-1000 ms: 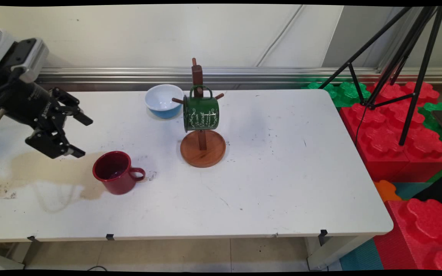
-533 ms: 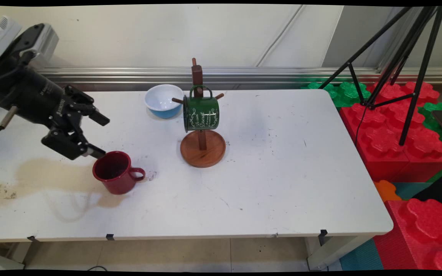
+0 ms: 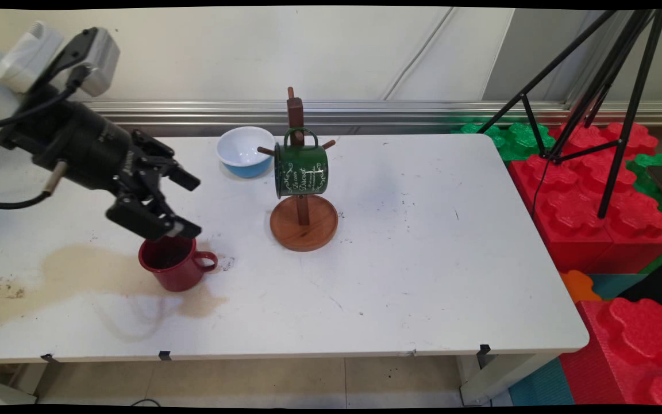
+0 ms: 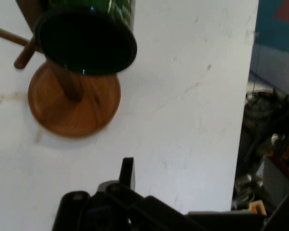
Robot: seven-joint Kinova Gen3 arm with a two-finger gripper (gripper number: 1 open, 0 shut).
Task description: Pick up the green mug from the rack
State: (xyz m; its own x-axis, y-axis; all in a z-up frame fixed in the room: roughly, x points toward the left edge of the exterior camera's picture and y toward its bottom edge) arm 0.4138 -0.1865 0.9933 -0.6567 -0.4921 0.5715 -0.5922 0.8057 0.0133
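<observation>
My black gripper point(image 3: 189, 206) hangs open just above the rim of a dark red mug point(image 3: 174, 270), which stands upright at the table's front left with its handle pointing right. The lower finger sits over the mug's mouth and the upper finger points toward the rack; nothing is held. To the right, a green enamel mug point(image 3: 301, 171) hangs by its handle on a wooden mug rack point(image 3: 303, 225). In the hand view the green mug's dark mouth point(image 4: 86, 41) and the rack's round base point(image 4: 74, 103) lie ahead, with one finger point(image 4: 127, 172) showing at the bottom.
A white and blue bowl point(image 3: 245, 150) stands behind the rack's left side. My arm's brownish shadow point(image 3: 78, 264) spreads over the white table point(image 3: 423, 259) by the red mug. A black tripod point(image 3: 595, 86) and red and green foam blocks point(image 3: 589, 218) stand off the right edge.
The gripper has travelled right and slightly down, from left of the red mug to directly over its rim, staying open. The mugs, rack and bowl have not moved.
</observation>
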